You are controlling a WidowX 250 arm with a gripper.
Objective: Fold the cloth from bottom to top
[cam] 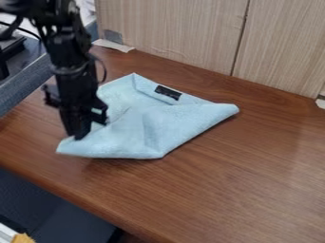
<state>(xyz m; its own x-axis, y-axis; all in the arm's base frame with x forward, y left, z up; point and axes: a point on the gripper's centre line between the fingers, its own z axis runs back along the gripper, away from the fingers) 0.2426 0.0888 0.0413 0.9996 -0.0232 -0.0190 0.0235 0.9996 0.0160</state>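
See the black gripper [79, 135] here at the left of the frame, pointing down at the left end of the pale blue cloth [143, 123], touching or just above. Can't tell the jaws' opening, nor any hold on fabric. Find the cloth left of centre in the frame, on the brown table [234, 190], rumpled and partly doubled over, with a black patch [167, 92] near its upper edge.

Must watch for a slip first — with only a thin pinch by the lower-left corner [65, 148], could lose the fabric mid-lift. Might drag the whole lot over the smooth wood instead, for want of any weight on the upper side. Could come out crooked too — with a pull at the left end alone, may leave the lower right trailing and deepen the crease in the middle. Looks awkward to square up after that.
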